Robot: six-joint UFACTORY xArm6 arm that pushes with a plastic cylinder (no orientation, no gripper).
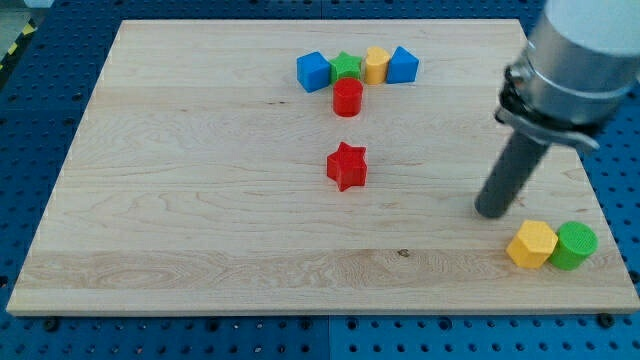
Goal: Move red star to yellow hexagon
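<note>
The red star [347,166] lies near the middle of the wooden board [180,200]. The yellow hexagon [531,244] sits near the view's bottom right, touching a green cylinder [575,245] on its right. My tip [492,212] rests on the board just up and to the left of the yellow hexagon, and well to the right of the red star. The rod rises from it toward the view's top right.
Near the view's top a row holds a blue cube [314,72], a green star [346,67], a yellow block [376,64] and a blue block [402,65]. A red cylinder [347,98] stands just below the green star.
</note>
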